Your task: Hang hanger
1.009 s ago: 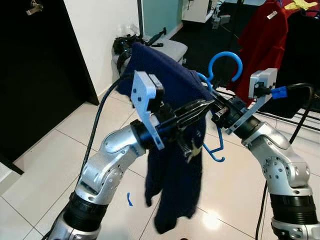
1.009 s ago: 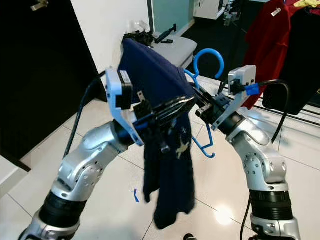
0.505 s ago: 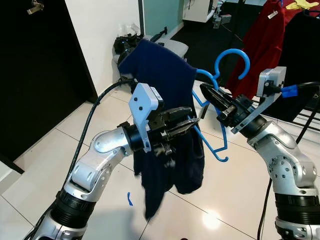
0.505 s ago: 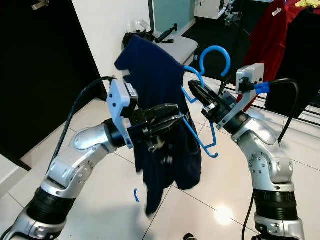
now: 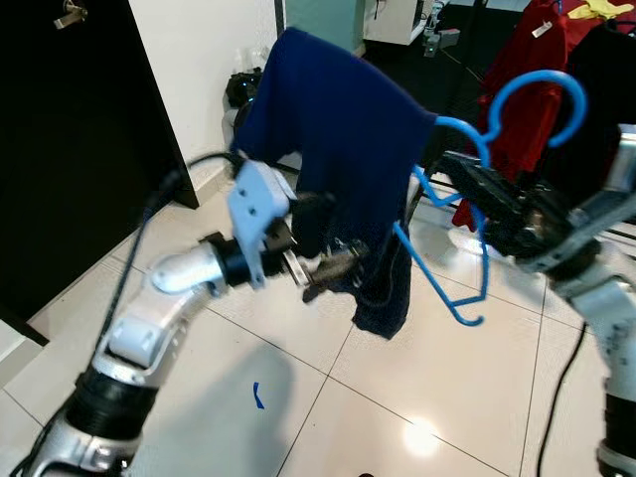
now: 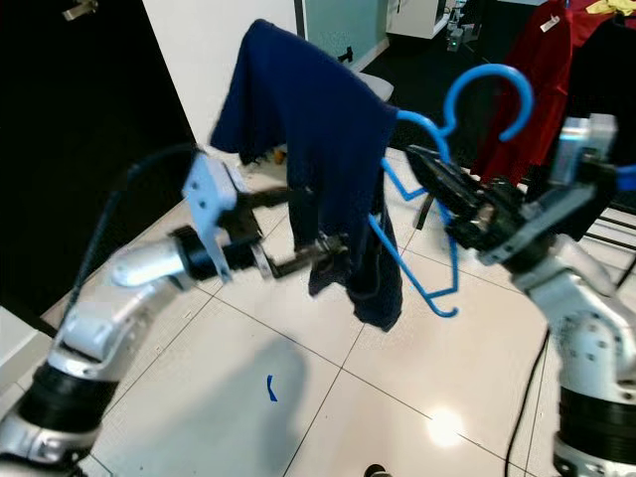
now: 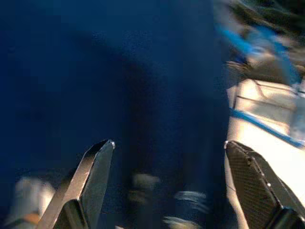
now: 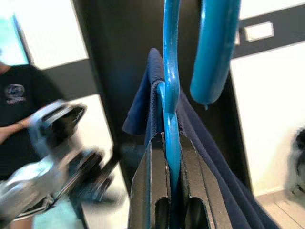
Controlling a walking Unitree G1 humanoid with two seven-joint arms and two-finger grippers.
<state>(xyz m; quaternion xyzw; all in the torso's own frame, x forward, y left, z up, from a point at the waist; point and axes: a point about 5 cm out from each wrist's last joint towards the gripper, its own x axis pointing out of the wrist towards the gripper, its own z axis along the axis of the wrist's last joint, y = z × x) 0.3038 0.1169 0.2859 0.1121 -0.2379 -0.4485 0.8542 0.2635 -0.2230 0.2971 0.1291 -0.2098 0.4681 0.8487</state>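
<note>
Navy garment hangs between arms, blocking middle. Red clothes crowd rail behind hanger hook. Tiled floor below open.

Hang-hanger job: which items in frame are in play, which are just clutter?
In play:
- blue plastic hanger, clamped in the right gripper
- navy blue shirt draped on it
- left gripper, open at the shirt

Clutter:
- red garment hanging behind
- black cables by the wall
- blue tape mark on the floor
</note>
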